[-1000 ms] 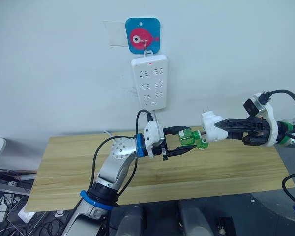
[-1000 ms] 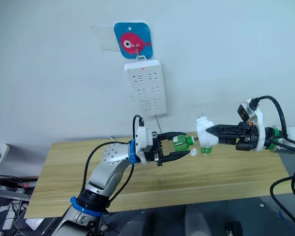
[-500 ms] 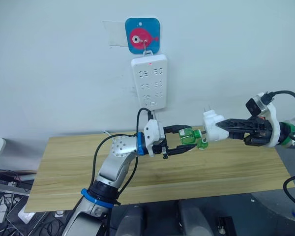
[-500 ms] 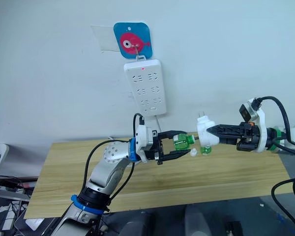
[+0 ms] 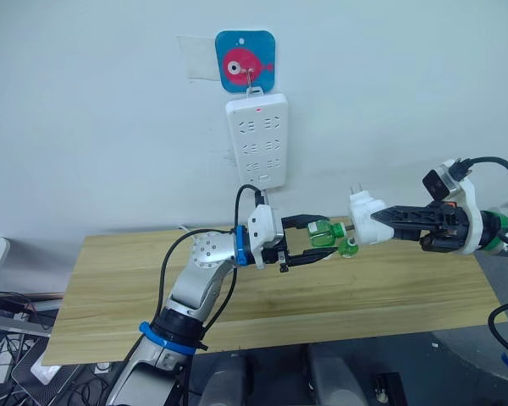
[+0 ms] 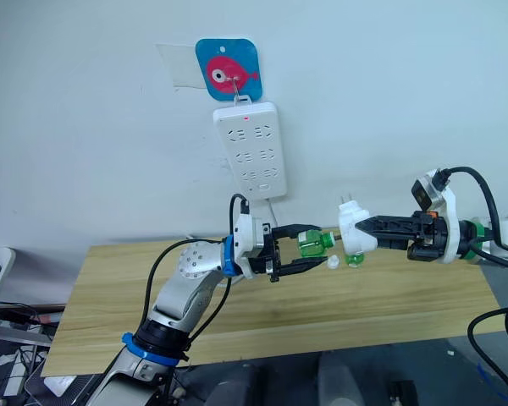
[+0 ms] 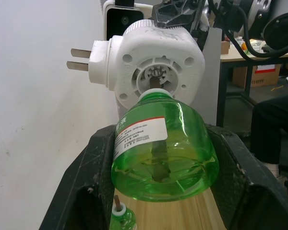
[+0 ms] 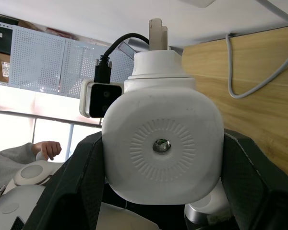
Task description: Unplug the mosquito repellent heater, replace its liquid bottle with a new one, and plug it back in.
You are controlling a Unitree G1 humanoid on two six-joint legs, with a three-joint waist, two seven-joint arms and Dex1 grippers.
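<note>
The left end effector [image 5: 315,244] is gripping the green bottle [image 7: 162,146], its neck meeting the mosquito repellent heater [image 5: 366,216], which the right end effector [image 5: 381,222] is clamping above the surface [image 5: 389,288].

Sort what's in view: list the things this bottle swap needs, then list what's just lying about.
Needed for the job:
heater, held in the right gripper
green bottle, held in the left gripper
second green bottle on the table
small white cap
power strip

Just about:
fish hook plate
wooden table

capless bottle [image 7: 121,216] cut off by edge; label text unreadable
</note>
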